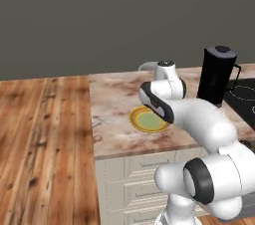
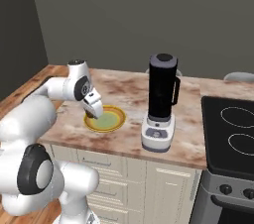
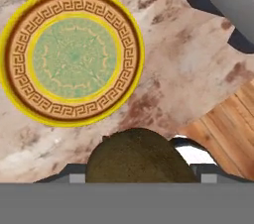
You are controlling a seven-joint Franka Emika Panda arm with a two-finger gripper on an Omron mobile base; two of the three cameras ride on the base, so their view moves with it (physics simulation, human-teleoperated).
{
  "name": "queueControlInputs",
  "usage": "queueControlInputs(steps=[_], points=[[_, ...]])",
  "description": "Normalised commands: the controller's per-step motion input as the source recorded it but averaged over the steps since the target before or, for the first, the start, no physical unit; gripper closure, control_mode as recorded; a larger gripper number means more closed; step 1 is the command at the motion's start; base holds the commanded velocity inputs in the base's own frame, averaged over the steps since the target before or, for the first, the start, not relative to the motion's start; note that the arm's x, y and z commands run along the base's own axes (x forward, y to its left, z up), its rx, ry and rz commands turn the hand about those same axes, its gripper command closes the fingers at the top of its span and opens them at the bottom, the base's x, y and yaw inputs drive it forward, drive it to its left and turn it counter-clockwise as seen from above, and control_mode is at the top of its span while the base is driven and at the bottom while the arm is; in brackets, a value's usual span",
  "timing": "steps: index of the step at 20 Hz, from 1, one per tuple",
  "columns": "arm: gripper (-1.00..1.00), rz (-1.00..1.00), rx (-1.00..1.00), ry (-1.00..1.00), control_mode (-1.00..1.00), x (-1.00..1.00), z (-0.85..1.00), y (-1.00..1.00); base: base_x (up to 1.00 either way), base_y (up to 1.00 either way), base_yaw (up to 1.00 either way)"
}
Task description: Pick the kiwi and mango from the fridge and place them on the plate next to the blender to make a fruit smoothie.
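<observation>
1. The tool [image 2: 93,114] grips the kiwi [image 3: 139,156], jaws closed on it, above the plate's [image 2: 115,121] near-left rim.
2. The plate lies bare on the surface [image 2: 126,91], near its front edge.
3. The blender [image 2: 161,101] stands well right of the plate.

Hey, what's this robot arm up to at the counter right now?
The white arm is carrying the kiwi, clamped between its fingers, above the marble counter. It hangs close over the near edge of the yellow-rimmed plate, which has nothing on it yet. The blender stands just beside the plate, with a black stovetop further along. The kiwi has not been set down.
</observation>
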Motion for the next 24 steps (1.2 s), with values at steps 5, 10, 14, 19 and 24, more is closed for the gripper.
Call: queueControlInputs(steps=[5, 10, 14, 19, 24], points=[[1.0, 0.0, 0.02, 0.15, -1.0, 0.67, -0.55, -0.01, 0.0, 0.0, 0.0], [1.0, 0.0, 0.05, 0.05, -1.0, 0.59, -0.58, -0.02, 0.0, 0.0, 0.0], [1.0, 0.0, 0.03, 0.04, -1.0, 0.55, -0.5, 0.0, 0.0, 0.0, 0.0], [1.0, 0.0, 0.01, 0.03, -1.0, 0.48, -0.5, 0.0, 0.0, 0.0, 0.0], [-1.0, 0.0, 0.0, 0.0, -1.0, 0.28, -0.51, 0.0, 0.0, 0.0, 0.0]])
